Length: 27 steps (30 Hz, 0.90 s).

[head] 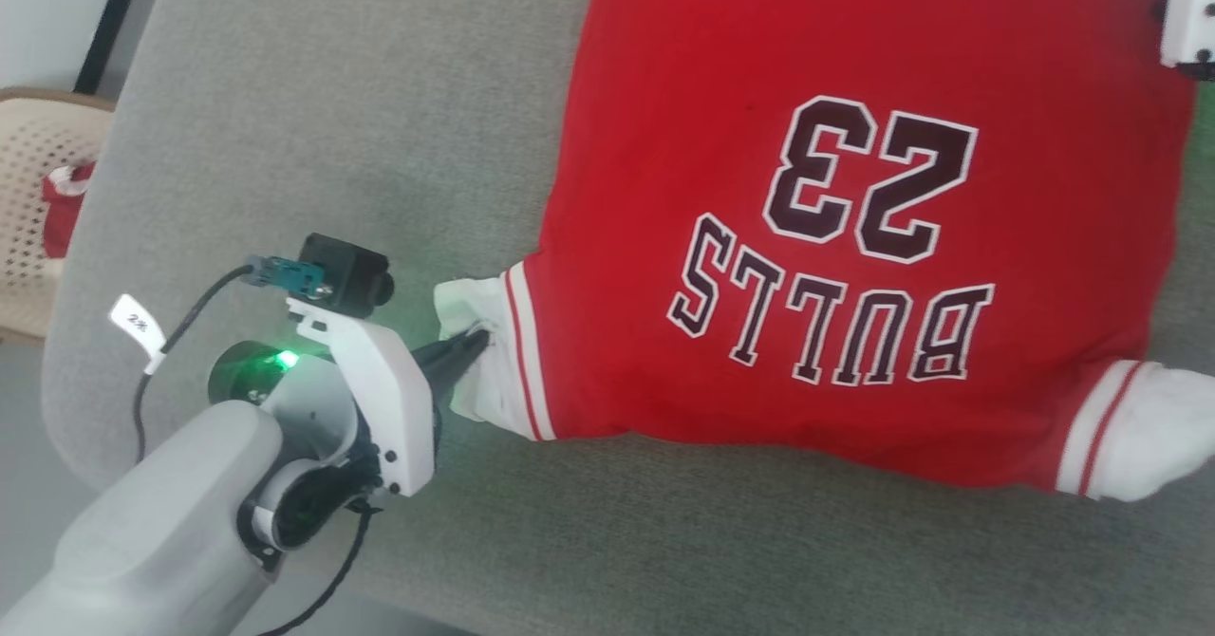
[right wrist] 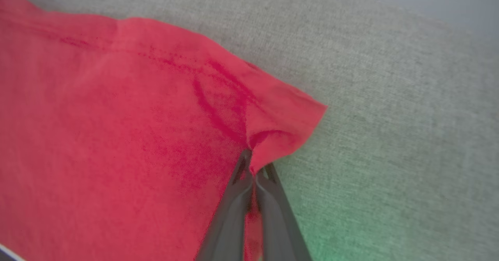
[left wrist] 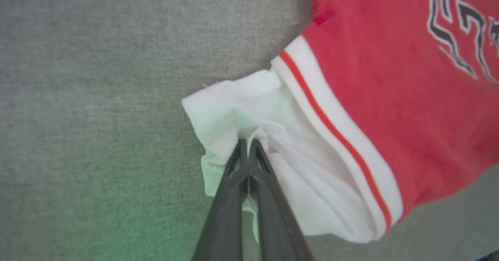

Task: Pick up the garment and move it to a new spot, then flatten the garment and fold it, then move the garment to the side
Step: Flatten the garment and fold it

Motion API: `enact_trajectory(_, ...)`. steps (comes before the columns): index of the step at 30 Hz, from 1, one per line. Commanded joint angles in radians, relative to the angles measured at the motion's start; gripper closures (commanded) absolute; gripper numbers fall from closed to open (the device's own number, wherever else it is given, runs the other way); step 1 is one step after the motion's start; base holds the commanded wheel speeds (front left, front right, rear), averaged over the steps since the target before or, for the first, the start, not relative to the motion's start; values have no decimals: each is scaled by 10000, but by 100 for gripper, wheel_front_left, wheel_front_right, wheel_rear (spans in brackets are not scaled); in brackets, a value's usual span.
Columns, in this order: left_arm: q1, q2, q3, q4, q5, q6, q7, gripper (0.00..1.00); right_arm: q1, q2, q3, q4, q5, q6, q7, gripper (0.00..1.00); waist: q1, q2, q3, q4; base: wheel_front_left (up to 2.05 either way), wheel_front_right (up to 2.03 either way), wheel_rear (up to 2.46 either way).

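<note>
- Nearest to the robot, the dark 2-fingered left tool (left wrist: 247, 143) is pressed together and pinches the crumpled white sleeve (left wrist: 234, 109) beside its red-and-white striped trim (left wrist: 331, 124).
- The red jersey-style garment with white sleeves (head: 854, 66) lies spread on the grey cloth-covered tabletop (head: 332, 95), print upward. The dark "BULLS" and 23 lettering (head: 854, 237) reads upside down from the head view.
- Farther away, the dark 2-fingered right tool (right wrist: 254, 166) is closed on the red hem corner (right wrist: 288, 113), which is lifted a little.
- To my judgement the garment is already placed and mostly flat. The body is not yet folded, and moving it to the side is left.
</note>
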Motion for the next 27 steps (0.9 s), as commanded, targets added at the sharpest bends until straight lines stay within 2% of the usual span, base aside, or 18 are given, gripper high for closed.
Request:
enact_trajectory(1,38,48,22,339,-60,111,-15,100,454,48,276,49,60,-3,200,100,0,-1,-161,-226,0,0,0)
enact_trajectory(7,301,467,265,276,-209,306,-76,100,1038,-30,1318,-1432,1029,-3,501,100,0,-1,-649,-980,0,0,0)
enact_trajectory(10,402,753,382,139,-229,420,-46,100,1619,-291,1879,-2560,1737,-3,739,100,0,-1,-894,-1416,0,0,0)
enact_trajectory(11,402,753,382,139,-229,420,-46,100,1619,-291,1879,-2560,1737,-3,739,100,0,-1,-894,-1416,0,0,0)
enact_trajectory(15,567,1096,513,-134,-283,621,19,100,2691,-808,2423,-4302,2706,-3,1148,100,0,-1,-1181,-1944,0,0,0)
enact_trajectory(22,794,1596,646,-516,-270,926,161,100,5060,-1755,2255,-7331,3863,-3,1603,100,0,-1,-1607,-2713,0,0,0)
enact_trajectory(27,964,1841,697,-732,-322,1056,217,100,6996,-1808,1426,-9090,4042,-3,1990,100,0,-1,-1803,-3095,0,0,0)
